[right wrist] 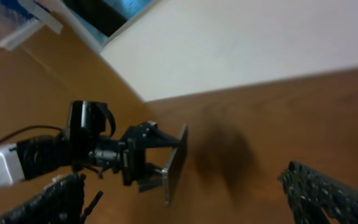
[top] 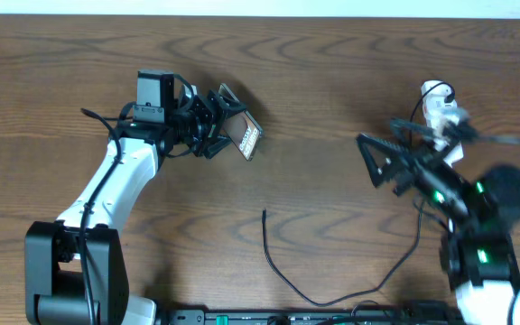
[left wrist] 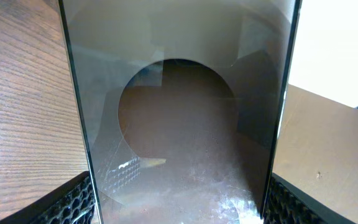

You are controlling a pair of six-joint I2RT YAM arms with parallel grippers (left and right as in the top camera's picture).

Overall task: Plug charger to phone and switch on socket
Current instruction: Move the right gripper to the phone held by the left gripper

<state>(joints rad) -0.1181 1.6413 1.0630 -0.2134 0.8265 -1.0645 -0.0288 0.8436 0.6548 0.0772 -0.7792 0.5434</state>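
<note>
Could twist or slip out of an edge-only grip under a push from the charger [top: 269, 248]: phone [top: 249, 137] held by its long edges in the closed left claw [top: 227, 122], tilted on edge over the left of the counter [top: 332, 63]; clear of it. Could also mis-pinch that slack cable at mid-counter with the right claw [top: 377, 164], spread wide and empty near the socket [top: 441, 113]. Looks thin, glossy, dark brownish-grey, white lettering at one end
</note>
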